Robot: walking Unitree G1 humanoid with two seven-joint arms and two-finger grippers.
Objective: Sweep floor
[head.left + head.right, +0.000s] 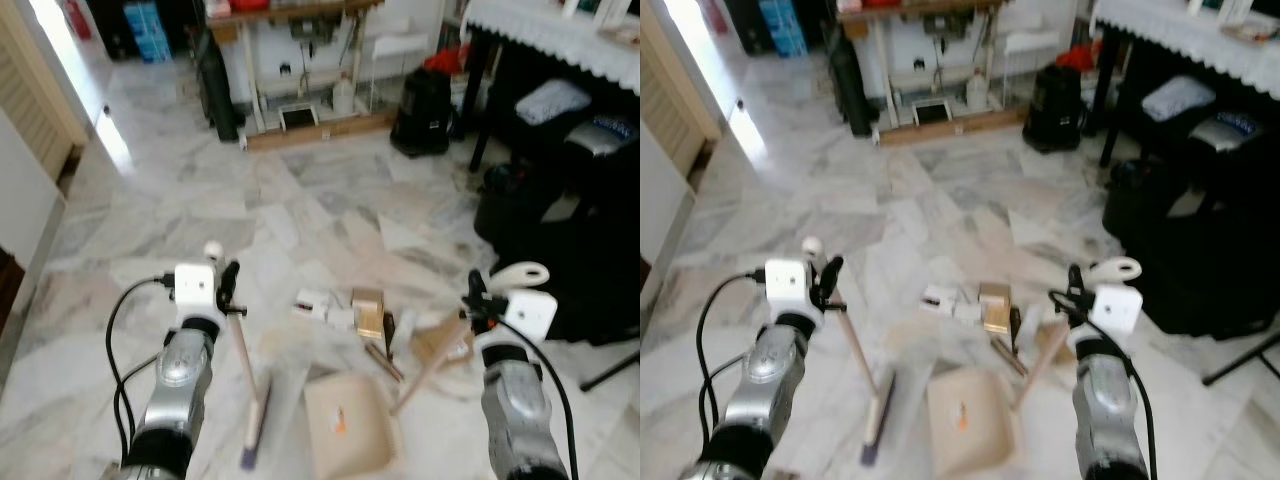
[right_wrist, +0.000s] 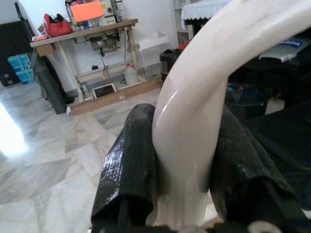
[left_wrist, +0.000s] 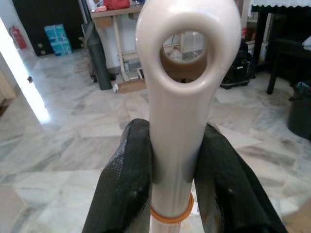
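Our left hand (image 3: 172, 189) is clenched on the broom handle (image 1: 240, 350), its head low on the marble floor (image 1: 300, 200). Our right hand (image 2: 187, 184) grips the dustpan handle (image 1: 430, 365); the dustpan (image 1: 345, 425) sits beside what looks like scattered boxes (image 1: 368, 312).

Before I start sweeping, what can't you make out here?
- Litter on the floor: blurred in the eye views; individual pieces unidentifiable.
- Broom head: smeared; bristles' contact with floor unclear.
- Dustpan: near edge cut off by the left eye view's bottom edge.
- Both wrist views: handles and fingers block the floor below.
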